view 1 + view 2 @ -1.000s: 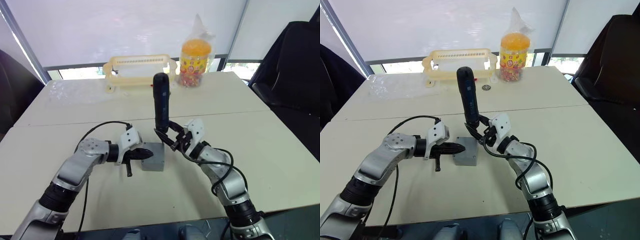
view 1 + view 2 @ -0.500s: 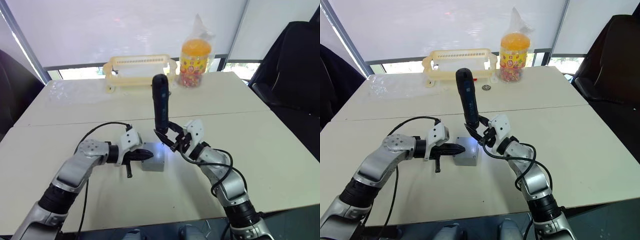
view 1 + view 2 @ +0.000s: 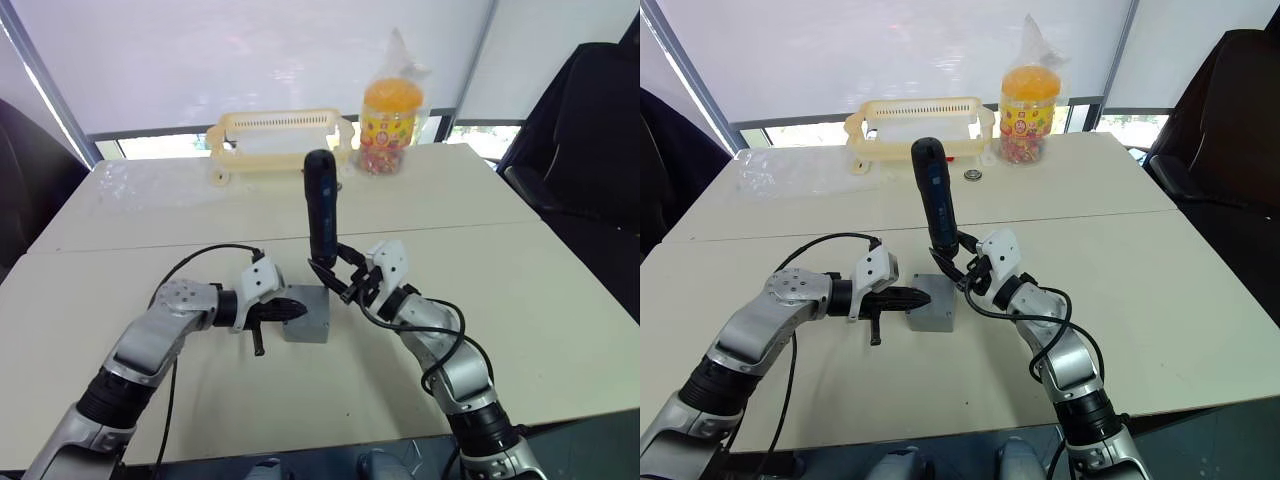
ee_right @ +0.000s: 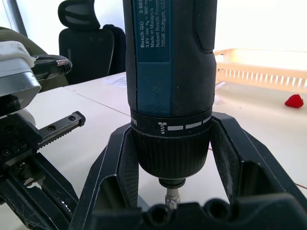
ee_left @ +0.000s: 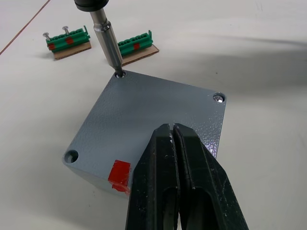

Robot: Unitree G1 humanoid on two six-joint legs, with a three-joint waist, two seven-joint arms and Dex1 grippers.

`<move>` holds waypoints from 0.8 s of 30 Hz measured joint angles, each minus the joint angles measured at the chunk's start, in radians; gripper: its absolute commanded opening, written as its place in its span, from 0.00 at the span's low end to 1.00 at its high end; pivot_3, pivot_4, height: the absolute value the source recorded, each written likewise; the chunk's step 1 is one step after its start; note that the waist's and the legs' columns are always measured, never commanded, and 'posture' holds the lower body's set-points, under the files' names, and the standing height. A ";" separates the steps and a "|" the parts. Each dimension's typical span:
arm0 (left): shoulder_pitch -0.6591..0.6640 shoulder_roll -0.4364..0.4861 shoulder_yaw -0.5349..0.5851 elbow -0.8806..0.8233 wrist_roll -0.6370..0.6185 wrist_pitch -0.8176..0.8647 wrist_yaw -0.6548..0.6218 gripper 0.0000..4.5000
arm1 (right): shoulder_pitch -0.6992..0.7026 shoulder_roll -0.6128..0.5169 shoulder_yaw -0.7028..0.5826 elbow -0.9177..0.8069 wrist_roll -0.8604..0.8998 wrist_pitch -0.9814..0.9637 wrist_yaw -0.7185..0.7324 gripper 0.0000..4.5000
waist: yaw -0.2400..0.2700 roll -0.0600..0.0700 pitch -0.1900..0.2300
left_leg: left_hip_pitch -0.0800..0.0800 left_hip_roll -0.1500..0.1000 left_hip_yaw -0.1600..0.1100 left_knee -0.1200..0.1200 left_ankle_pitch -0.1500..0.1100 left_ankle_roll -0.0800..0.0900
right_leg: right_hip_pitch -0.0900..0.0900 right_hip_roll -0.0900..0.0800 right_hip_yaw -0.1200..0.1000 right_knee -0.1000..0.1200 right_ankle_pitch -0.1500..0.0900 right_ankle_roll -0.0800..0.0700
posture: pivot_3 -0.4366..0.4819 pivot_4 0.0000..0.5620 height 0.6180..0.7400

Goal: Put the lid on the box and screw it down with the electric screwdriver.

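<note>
We see the lid (image 5: 153, 117) already seated flush on the box (image 3: 932, 310), which stands on the table (image 3: 1160, 300) near the middle of its near half, well clear of every edge. So the first half of the job looks done, and we are in the screwing stage. In the left wrist view the bit of the electric screwdriver (image 3: 934, 205) sits in one corner hole of the lid; a neighbouring corner shows a bright screw head, a third corner hole looks empty, and the fourth corner is hidden behind our left gripper (image 5: 173, 139). We judge that at least one screw is in, one is being worked, and one or two remain. The left gripper's fingers are pressed together with nothing between them, their tips resting on or just over the lid beside a small red mark (image 5: 119, 173), seemingly to steady the box. Our right gripper (image 3: 962, 270) clasps the screwdriver's lower body between its fingers, holding it nearly upright. Farther out, two green screw strips (image 5: 67, 39) lie on the table just beyond the box, and a yellow tray (image 3: 920, 125) and an orange-lidded jar (image 3: 1028, 115) stand along the far edge.
</note>
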 measured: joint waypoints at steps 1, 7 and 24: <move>0.000 0.000 0.000 0.000 0.000 0.000 0.000 0.01 | 0.000 0.000 0.001 0.000 0.000 0.000 0.000 0.39 | 0.000 0.000 0.000 | 0.000 0.000 0.000 0.000 0.000 0.000 | 0.000 0.000 0.000 0.000 0.000 0.000 | 0.48 0.27 1.00; -0.001 0.000 -0.002 0.003 0.002 -0.010 -0.001 0.01 | -0.016 0.000 -0.013 -0.029 0.011 0.041 -0.014 0.39 | 0.001 0.000 0.000 | -0.001 0.000 0.000 0.000 0.000 0.000 | -0.001 0.000 0.000 0.000 0.000 0.000 | 0.48 0.27 1.00; -0.040 -0.026 -0.014 0.068 0.001 -0.087 -0.012 0.01 | -0.302 -0.036 -0.360 -0.415 0.563 0.815 -0.253 0.39 | 0.005 0.002 0.003 | -0.018 -0.001 0.000 -0.001 0.000 0.000 | -0.018 -0.002 -0.001 -0.001 0.004 -0.004 | 0.48 0.27 1.00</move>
